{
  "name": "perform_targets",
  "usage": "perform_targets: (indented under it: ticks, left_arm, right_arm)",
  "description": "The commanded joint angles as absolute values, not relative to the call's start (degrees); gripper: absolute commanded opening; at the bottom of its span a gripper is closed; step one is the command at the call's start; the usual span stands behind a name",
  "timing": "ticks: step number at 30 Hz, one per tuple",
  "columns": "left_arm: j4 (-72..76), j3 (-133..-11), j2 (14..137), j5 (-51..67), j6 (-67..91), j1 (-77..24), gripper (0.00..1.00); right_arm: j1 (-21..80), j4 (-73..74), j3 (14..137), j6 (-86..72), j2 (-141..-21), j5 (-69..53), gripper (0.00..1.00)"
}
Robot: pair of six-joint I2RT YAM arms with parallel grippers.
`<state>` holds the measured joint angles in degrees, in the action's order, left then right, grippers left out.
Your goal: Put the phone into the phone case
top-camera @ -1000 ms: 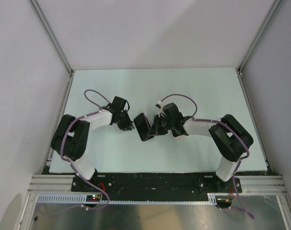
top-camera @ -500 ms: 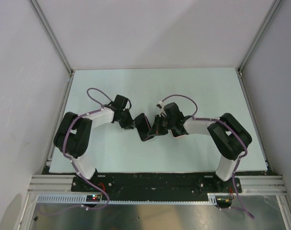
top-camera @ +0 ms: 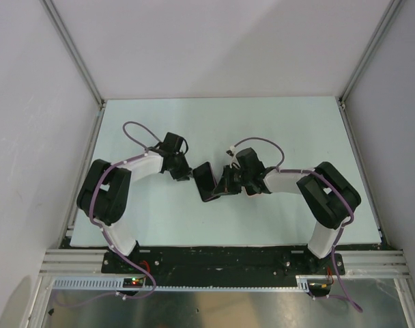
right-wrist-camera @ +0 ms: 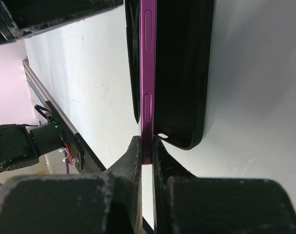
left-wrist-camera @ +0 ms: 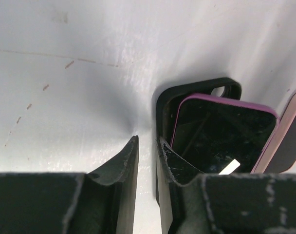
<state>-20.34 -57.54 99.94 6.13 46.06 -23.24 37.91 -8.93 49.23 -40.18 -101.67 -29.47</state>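
The main risk, as I judge it, is that the phone (right-wrist-camera: 147, 73) twists or slips in its thin-edge grip before it seats. It is pinched only along one purple side, close to a corner, so any push against the case (right-wrist-camera: 189, 73) could pivot it instead of driving it home. A corner may then catch on the rim and stay proud. The case looks unclamped, so it could also slide across the desk (left-wrist-camera: 65, 97) or tip away under that push. A nudge from the left arm could shove it out of line too. The right jaws are clamped on the phone's purple edge just below the lower side button, with no gap showing at the pads. The left jaws stand a little apart with only bare desk showing between the fingers (left-wrist-camera: 122, 168). The inner finger lies right at the case's outer wall, though I cannot tell whether it is pressing. The phone lies tilted mid-desk between the two arms. It is laid against the open side of the black case and only partly in, and its near end pokes out past the case's corner.
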Motion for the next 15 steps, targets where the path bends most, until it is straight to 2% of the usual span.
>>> perform_targets:
  ticks: [1, 15]
  left_arm:
    - [-19.95, -60.88, 98.61, 2.18, 45.16, -23.77, 0.26]
    - [-20.53, -63.16, 100.35, 4.24, 42.77, -24.46, 0.26]
  right_arm:
    - [38.22, -2.86, 46.96, -39.38, -100.93, -33.11, 0.0]
    - [38.79, -4.36, 48.22, -41.13, -103.89, -38.2, 0.0]
